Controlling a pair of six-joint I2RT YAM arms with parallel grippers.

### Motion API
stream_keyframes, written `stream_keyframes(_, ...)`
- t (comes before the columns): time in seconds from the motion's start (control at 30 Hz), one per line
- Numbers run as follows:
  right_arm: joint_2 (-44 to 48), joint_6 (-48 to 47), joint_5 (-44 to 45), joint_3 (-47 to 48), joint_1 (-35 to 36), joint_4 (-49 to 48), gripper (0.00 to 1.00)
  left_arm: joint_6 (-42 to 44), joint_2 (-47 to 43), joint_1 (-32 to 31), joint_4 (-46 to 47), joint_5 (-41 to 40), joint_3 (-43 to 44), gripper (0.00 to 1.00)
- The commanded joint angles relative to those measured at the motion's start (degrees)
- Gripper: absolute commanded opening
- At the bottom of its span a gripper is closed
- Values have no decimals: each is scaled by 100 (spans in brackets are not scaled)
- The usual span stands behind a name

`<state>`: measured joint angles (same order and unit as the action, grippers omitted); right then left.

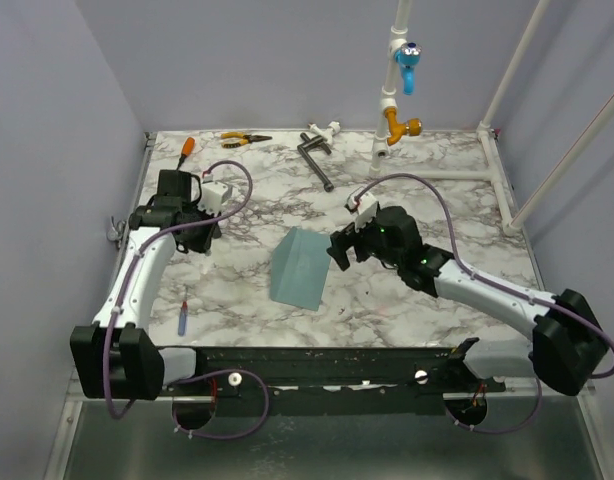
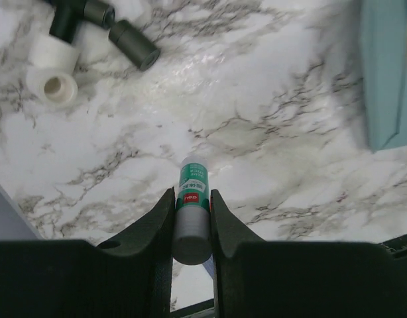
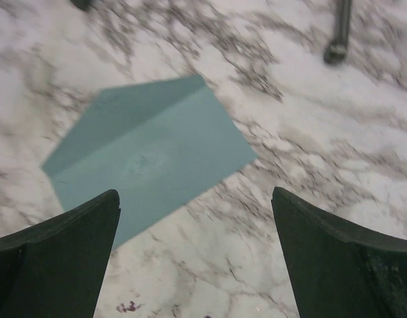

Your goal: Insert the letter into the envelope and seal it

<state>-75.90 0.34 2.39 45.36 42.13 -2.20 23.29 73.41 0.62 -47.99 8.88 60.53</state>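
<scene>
Left gripper (image 2: 191, 196): narrow, both fingers (image 2: 162, 215) pressed against the sides of a glue stick (image 2: 192, 177). Grey end sits back between the fingers, green-labelled end points out over the table (image 2: 270, 119). Cannot tell whether the tip touches the marble. Past it, at far left of the wrist view, a black T-shaped tool (image 2: 104, 23) beside white pipe fittings (image 2: 52, 78).

Right gripper (image 3: 195, 195): jaws spread wide, holding nothing, hanging above the table. Envelope (image 3: 150, 156) just ahead of it and toward its left finger, apart from it.

Overhead: envelope (image 1: 299, 268) lies flat near mid-table, between the two grippers, nearer the right gripper (image 1: 342, 248); left gripper (image 1: 197, 235) well apart from it. A fold line crosses it near one long edge. Pliers (image 1: 245, 139) and a screwdriver (image 1: 186, 147) lie along the far edge.
</scene>
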Motion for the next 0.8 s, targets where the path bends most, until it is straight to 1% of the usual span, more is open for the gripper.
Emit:
stream_keyframes(0.0, 551, -194, -1950, -414, 21, -1600, 100, 27, -570, -760, -1123, 618, 788, 0)
stream_keyframes(0.07, 459, -184, -2294, -364, 200, -2089, 100, 1, -739, -1145, -1352, 665, 1002, 0)
stream_keyframes(0.17, 75, -513, -2552, -183, 722, -2669, 100, -54, -976, -1662, -1638, 812, 1256, 0)
stream_keyframes(0.2, -103, -597, -2653, -143, 854, -3007, 100, -92, -1022, -1820, -1709, 845, 1345, 0)
stream_keyframes(0.27, -428, -598, -2745, -43, 986, -3528, 100, -149, -1135, -2092, -1849, 882, 1485, 0)
stream_keyframes(0.33, -758, -609, -2810, 188, 1082, -3725, 100, -158, -1230, -2291, -2000, 986, 1621, 0)
stream_keyframes(0.5, -1489, -779, -2822, 672, 1388, -4052, 100, -179, -1419, -2599, -2173, 1072, 1720, 0)
stream_keyframes(0.6, -1790, -691, -2853, 885, 1401, -4151, 100, -219, -1521, -2612, -2162, 1410, 1722, 0)
stream_keyframes(0.77, -2030, -624, -3451, 1063, 1412, -4224, 99, -272, -1569, -2618, -2100, 1845, 1751, 0)
